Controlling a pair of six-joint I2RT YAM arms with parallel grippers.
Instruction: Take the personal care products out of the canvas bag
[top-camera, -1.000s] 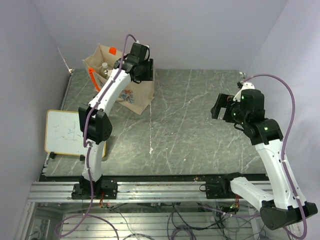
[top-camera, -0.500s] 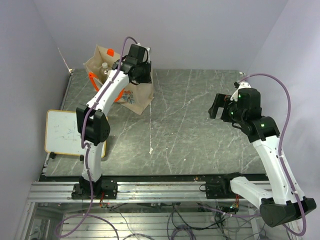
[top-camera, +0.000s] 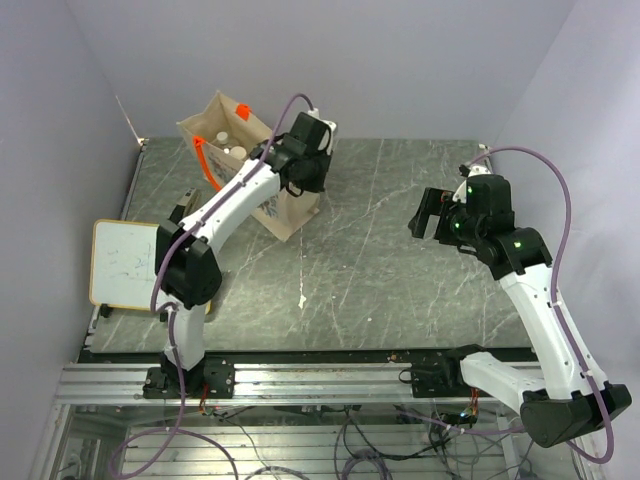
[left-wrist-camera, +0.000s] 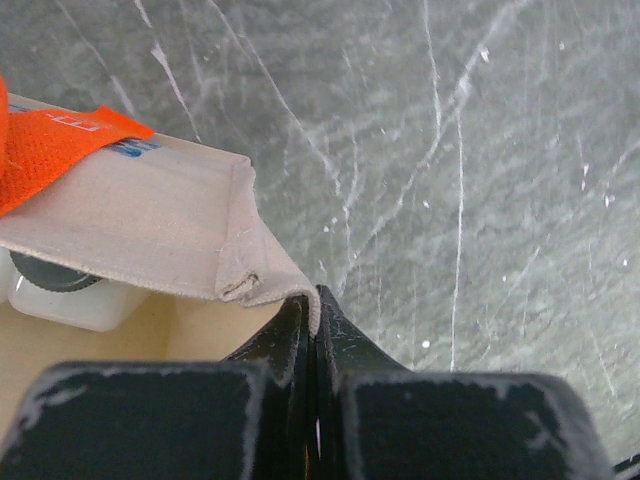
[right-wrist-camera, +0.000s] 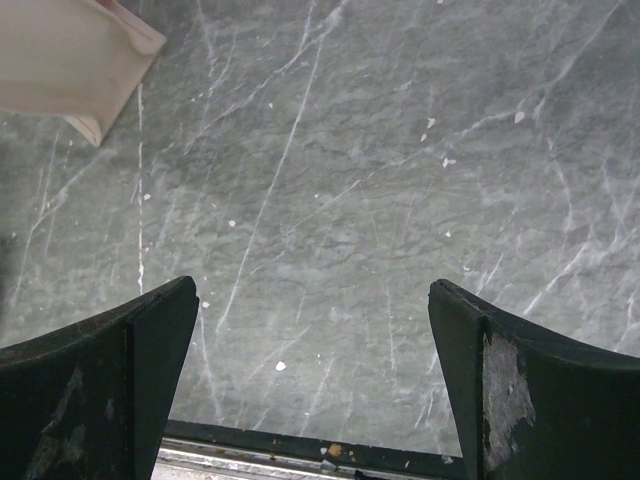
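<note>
The beige canvas bag (top-camera: 283, 208) with orange handles (top-camera: 205, 163) stands at the table's back left, mouth open. Small pale bottles (top-camera: 237, 152) show inside it. My left gripper (top-camera: 293, 180) is at the bag's right top corner. In the left wrist view its jaws (left-wrist-camera: 316, 302) are shut on the folded cloth rim (left-wrist-camera: 160, 225), beside an orange handle (left-wrist-camera: 50, 140), and a white bottle with a dark cap (left-wrist-camera: 58, 290) lies just below the rim inside. My right gripper (top-camera: 425, 213) hovers open over bare table at the right, nothing between its fingers (right-wrist-camera: 150, 340).
A flat whiteboard (top-camera: 125, 265) lies at the left edge of the table. A corner of the bag (right-wrist-camera: 75, 60) shows at the upper left of the right wrist view. The metal rail of the table's near edge (top-camera: 300, 380) runs between the arm bases.
My left gripper has closed on the bag's rim and shifted right, pulling the bag's top with it. The right arm has drifted slightly left, still open.
</note>
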